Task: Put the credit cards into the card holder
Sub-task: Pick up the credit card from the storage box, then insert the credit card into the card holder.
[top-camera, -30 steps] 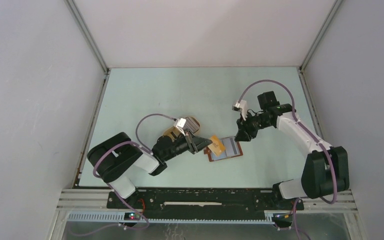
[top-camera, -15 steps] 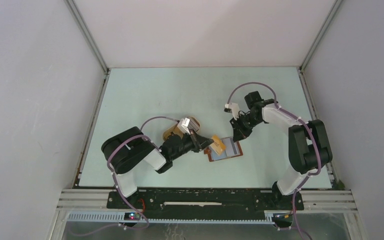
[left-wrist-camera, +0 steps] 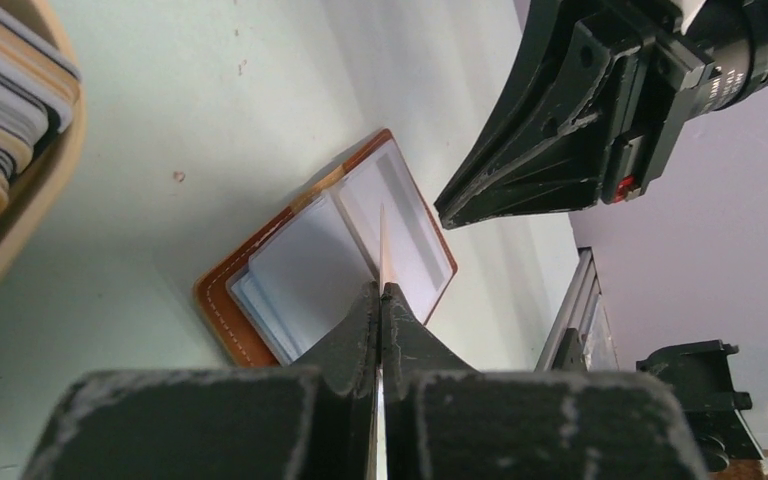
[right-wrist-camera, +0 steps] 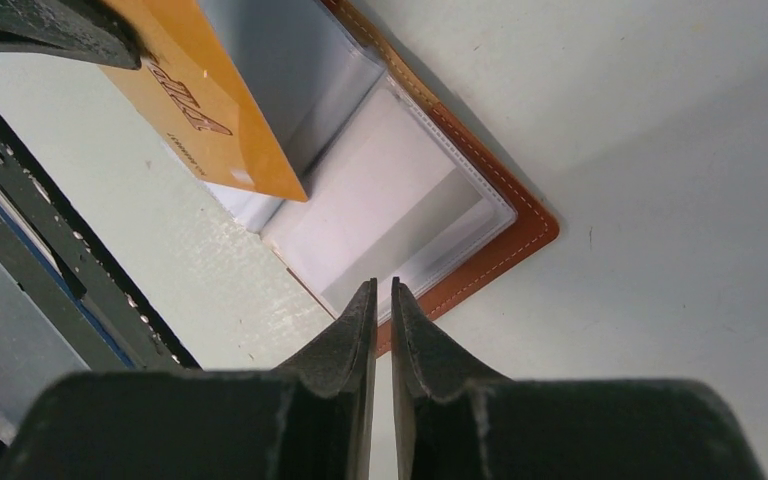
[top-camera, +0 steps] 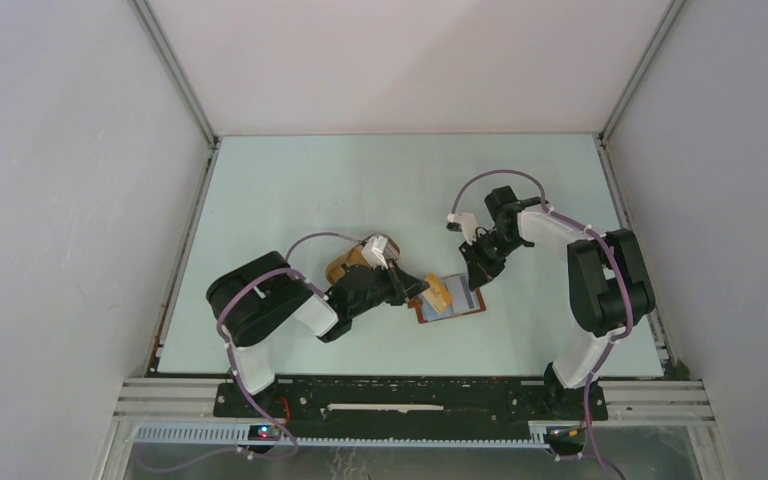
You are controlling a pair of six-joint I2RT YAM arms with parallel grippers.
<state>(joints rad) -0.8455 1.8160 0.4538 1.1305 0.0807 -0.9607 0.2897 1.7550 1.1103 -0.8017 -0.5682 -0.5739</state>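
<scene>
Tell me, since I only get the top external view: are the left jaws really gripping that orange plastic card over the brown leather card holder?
Observer: Yes. Close up, they are shut on the thin orange plastic card, its corner down at the fold of the open reddish-brown leather bifold card holder.
Operator: And the right jaws?
Observer: Shut but for a sliver, nothing between them, tips over one leather edge of the holder.

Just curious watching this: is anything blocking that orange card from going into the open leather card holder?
Nothing visible does. The left gripper holds the orange card just over the pockets of the open card holder; the right gripper sits at the holder's edge, off to the side.
</scene>
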